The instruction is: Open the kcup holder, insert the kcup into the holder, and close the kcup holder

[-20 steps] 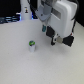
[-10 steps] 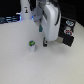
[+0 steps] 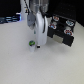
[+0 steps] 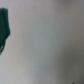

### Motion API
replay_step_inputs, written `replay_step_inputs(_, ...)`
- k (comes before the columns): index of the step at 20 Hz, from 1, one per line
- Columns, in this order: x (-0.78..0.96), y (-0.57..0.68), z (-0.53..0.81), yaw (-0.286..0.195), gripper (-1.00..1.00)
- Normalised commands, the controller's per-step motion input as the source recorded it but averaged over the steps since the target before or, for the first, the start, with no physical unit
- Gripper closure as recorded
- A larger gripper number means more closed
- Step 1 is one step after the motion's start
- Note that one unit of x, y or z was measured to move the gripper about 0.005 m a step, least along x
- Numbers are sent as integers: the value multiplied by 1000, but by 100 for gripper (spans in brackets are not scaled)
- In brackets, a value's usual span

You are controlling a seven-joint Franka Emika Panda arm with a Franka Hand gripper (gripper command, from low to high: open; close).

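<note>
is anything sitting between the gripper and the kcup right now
Nothing visible does. In the exterior view the gripper hangs right beside the kcup on the white table, with only bare surface around the pod. The kcup holder sits off to the exterior view's right, behind the arm. The wrist view is too blurred to help.

Pale tabletop (image 3: 20, 65), dark, seemingly cluttered backdrop (image 3: 10, 15)
</note>
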Motion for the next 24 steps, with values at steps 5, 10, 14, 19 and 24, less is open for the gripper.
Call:
replay_step_inputs(5, -199, -165, -433, -151, -100)
replay_step_inputs(10, -81, -149, -339, -173, -100)
replay_step_inputs(14, -97, -117, -260, -183, -100)
replay_step_inputs(19, -177, -19, -60, -35, -100)
replay_step_inputs(24, -208, -20, -8, -74, -100)
